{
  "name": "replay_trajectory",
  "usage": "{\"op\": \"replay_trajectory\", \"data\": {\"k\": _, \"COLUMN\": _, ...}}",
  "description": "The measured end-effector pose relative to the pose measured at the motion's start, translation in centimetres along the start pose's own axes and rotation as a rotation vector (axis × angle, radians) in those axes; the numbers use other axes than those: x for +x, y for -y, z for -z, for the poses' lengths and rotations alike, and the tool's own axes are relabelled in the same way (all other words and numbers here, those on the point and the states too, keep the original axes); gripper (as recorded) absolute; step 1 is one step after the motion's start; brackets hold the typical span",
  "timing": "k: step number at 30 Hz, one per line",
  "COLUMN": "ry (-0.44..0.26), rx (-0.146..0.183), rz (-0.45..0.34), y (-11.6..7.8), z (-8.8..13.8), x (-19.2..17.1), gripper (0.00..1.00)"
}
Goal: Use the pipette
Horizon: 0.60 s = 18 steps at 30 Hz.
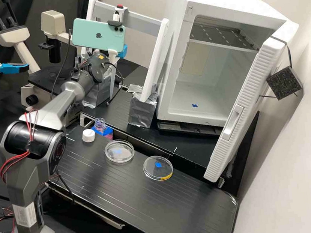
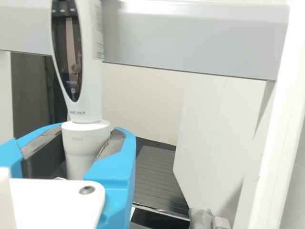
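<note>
My gripper (image 1: 121, 52) is up by the pipette rack (image 1: 160, 49), and it's grasping the pipette (image 2: 86, 95). In the wrist view the blue fingers (image 2: 121, 167) sit either side of its lower white collar, grey pads (image 2: 112, 144) against it. Pipette stands upright alongside the rack's grey crossbar (image 2: 200, 45); whether it's touching the bar, can't tell from my feeds. A red button (image 1: 120, 6) marks its top end in the high view.

Rest goes near to far in the high view, everything placed off the rack. Grey arm (image 1: 41, 111): camera side of the rack and left, its wrist end reaching the rack. Black bench (image 1: 135, 202): camera side too. On it, nearer clear dish (image 1: 153, 172), well in front of the rack, blue mark plus yellow patch at the edge. Farther clear dish (image 1: 124, 158), a bit closer to the rack, left of the first, blue mark as well. White cap (image 1: 88, 135): flat on the bench, left of the rack's near foil-wrapped foot (image 1: 141, 112). Open clear bottle (image 1: 99, 124): just beside the cap, between it and that foot, something blue and pink under it.

Pale green phone (image 1: 96, 36): fixed to the arm's wrist end, in front of part of the rack. White cabinet (image 1: 240, 6): right of the rack, door (image 1: 238, 114) open toward the camera, shelf (image 1: 224, 34) inside, blue mark on the floor. Microscope (image 1: 46, 75): left of the rack.
</note>
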Motion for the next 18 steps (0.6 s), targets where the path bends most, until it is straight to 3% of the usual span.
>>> {"op": "replay_trajectory", "data": {"k": 8, "ry": -0.010, "rx": 0.000, "rz": -0.001, "y": 0.0, "z": 0.0, "x": 0.0, "gripper": 1.00}}
{"op": "replay_trajectory", "data": {"k": 13, "ry": -0.021, "rx": 0.003, "rz": -0.002, "y": 0.2, "z": -1.1, "x": -0.8, "gripper": 1.00}}
{"op": "replay_trajectory", "data": {"k": 18, "ry": -0.027, "rx": 0.057, "rz": -0.026, "y": -0.1, "z": -2.7, "x": -3.6, "gripper": 1.00}}
